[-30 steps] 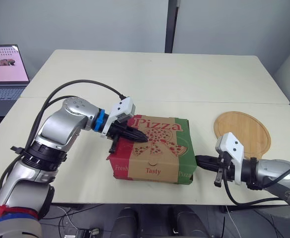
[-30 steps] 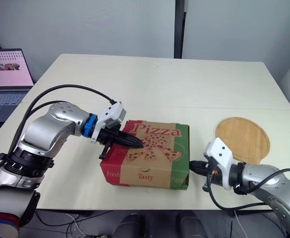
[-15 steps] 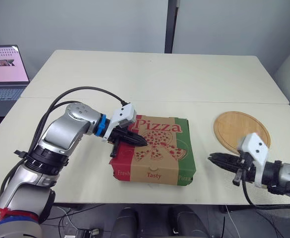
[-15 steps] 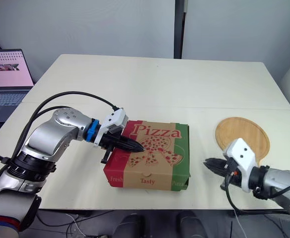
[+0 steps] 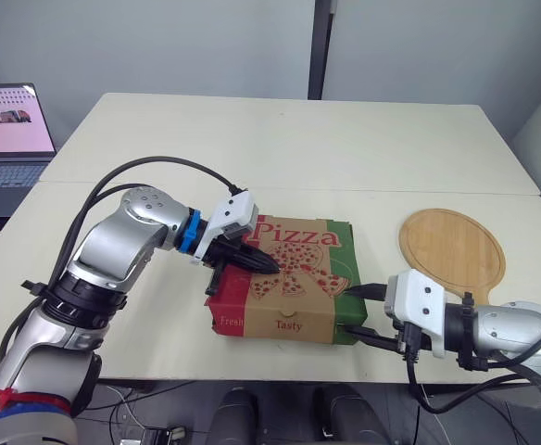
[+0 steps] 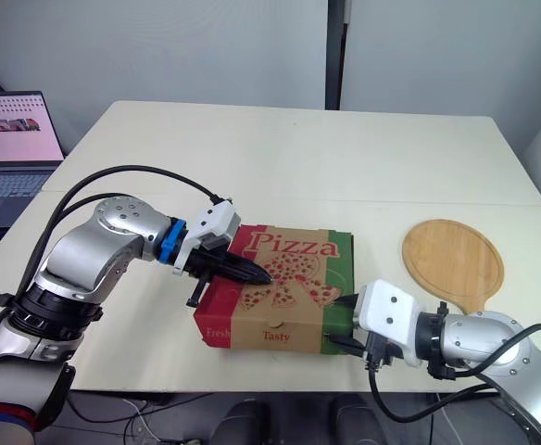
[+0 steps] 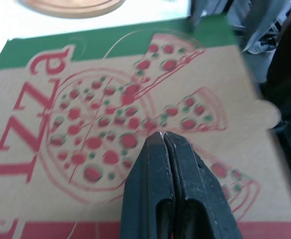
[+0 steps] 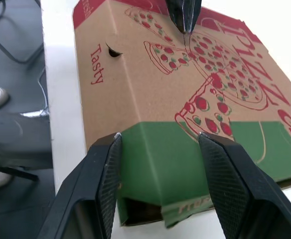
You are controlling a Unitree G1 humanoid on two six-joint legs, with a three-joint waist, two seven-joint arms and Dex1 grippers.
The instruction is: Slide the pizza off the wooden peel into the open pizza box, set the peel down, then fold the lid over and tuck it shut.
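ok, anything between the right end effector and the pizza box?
Nothing. In the right wrist view the open right end effector straddles the green side of the pizza box.

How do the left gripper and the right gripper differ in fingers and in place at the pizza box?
The left gripper is shut; the right gripper is open. The left one's tips rest on top of the pizza box lid; the right one's fingers flank its green side. Both are at the same box.

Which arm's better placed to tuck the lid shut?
Right. The right gripper, open, sits at the green side of the box, where a corner gapes. The left gripper, shut, rests on the lid.
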